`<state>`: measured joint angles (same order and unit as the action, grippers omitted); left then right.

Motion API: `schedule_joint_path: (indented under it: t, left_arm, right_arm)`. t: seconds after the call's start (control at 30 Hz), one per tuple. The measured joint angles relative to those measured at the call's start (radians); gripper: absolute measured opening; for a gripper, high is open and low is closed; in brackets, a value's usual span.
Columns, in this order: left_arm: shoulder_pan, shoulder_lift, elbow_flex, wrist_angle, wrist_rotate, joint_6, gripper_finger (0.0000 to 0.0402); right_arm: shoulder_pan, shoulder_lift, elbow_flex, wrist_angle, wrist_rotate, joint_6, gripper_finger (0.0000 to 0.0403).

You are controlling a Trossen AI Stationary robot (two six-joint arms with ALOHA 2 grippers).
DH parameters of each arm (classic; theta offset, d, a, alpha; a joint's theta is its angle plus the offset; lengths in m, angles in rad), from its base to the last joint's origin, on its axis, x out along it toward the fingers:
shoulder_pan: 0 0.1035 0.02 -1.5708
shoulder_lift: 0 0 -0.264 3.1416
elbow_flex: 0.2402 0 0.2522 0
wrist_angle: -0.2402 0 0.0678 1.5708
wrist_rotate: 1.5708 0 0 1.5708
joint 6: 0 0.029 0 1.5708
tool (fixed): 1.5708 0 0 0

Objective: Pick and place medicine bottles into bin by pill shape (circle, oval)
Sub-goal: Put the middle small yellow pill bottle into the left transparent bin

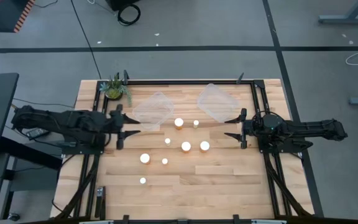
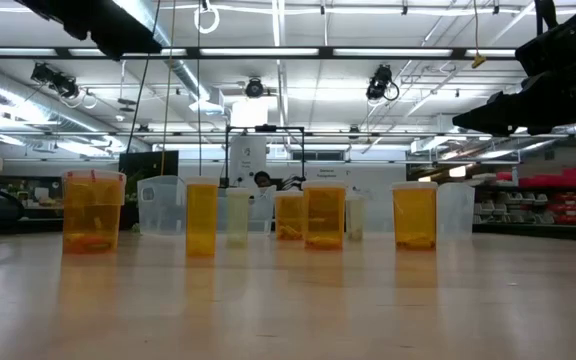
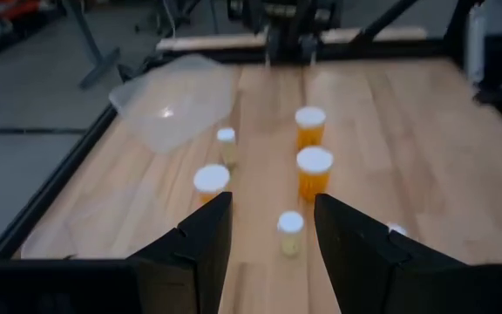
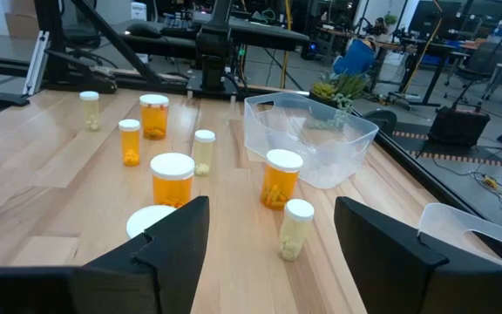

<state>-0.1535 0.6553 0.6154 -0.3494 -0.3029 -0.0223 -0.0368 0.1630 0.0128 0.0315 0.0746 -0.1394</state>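
Several white-capped medicine bottles stand upright on their bases mid-table: wider orange ones point(image 1: 186, 147) point(image 1: 204, 146) point(image 1: 179, 122) point(image 1: 145, 158) and smaller pale ones point(image 1: 168, 141) point(image 1: 196, 123) point(image 1: 165, 161) point(image 1: 143, 180). My left gripper point(image 1: 128, 129) is open and empty at the table's left, with a small bottle point(image 3: 290, 234) farther off in line with the gap between its fingers. My right gripper point(image 1: 229, 127) is open and empty at the table's right, facing an orange bottle point(image 4: 281, 179) and a small pale one point(image 4: 297, 228).
Two clear plastic bins sit at the far side, one left of centre point(image 1: 153, 111) and one right of centre point(image 1: 216, 101). A small potted plant point(image 1: 115, 87) stands at the far left corner. Black frame rails point(image 1: 257, 99) run along the table's edges.
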Motion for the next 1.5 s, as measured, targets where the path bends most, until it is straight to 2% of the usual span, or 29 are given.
schedule_joint_path:
  t: [0.23, 0.5, 0.93, 1.5]
  left_arm:
    - [0.034, 0.144, 0.086, -0.037, -0.012, -0.019, 0.0172]
    - [0.099, 0.319, 0.19, -0.111, 0.063, -0.033, 0.0172]
    - [0.153, 0.534, 0.284, -0.152, 0.122, -0.071, 0.0172]
    - [0.153, 0.92, 0.588, -0.298, 0.125, -0.182, 0.0171]
  right_arm:
    - [0.0, 0.0, 0.0, 0.0, 0.0, 0.0, 0.0255]
    - [0.0, 0.0, 0.0, 0.0, 0.0, 0.0, 0.0255]
    - [0.0, 0.0, 0.0, 0.0, 0.0, 0.0, 0.0255]
    - [0.0, 0.0, 0.0, -0.002, 0.0, 0.0, 0.0255]
